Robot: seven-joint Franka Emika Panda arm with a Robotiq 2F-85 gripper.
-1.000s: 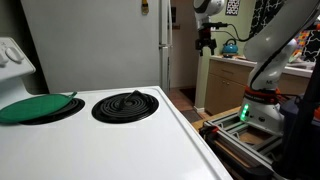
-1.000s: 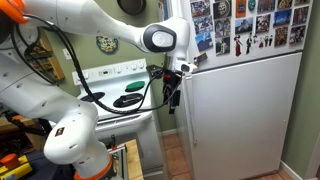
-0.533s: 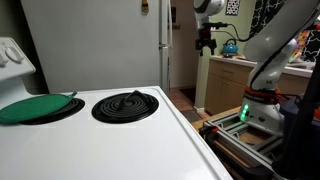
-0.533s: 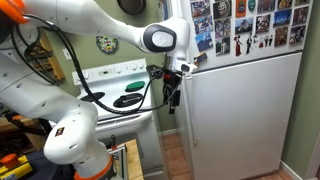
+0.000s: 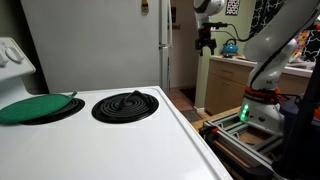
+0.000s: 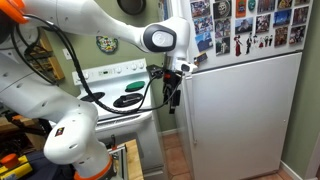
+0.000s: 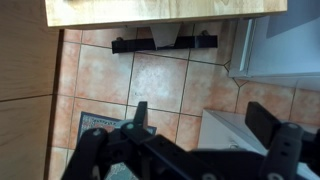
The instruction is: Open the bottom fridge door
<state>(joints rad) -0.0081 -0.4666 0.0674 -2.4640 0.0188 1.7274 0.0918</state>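
Note:
The bottom fridge door (image 6: 240, 115) is a tall flat white panel below the magnet-covered upper door, and it looks shut. My gripper (image 6: 172, 95) points down right beside the door's left edge, near its top corner. In an exterior view the gripper (image 5: 206, 44) hangs just past the fridge's front corner (image 5: 165, 45). In the wrist view the gripper (image 7: 200, 125) is open, with dark fingers left and right. A white edge (image 7: 232, 132) lies between them above the tiled floor. I cannot tell whether the fingers touch it.
A white stove (image 5: 110, 130) with coil burners and a green pad (image 5: 35, 107) stands next to the fridge. A wooden counter (image 5: 225, 80) with a kettle faces the fridge. The robot base (image 6: 70, 140) stands in front of the stove. The floor is tiled (image 7: 150, 75).

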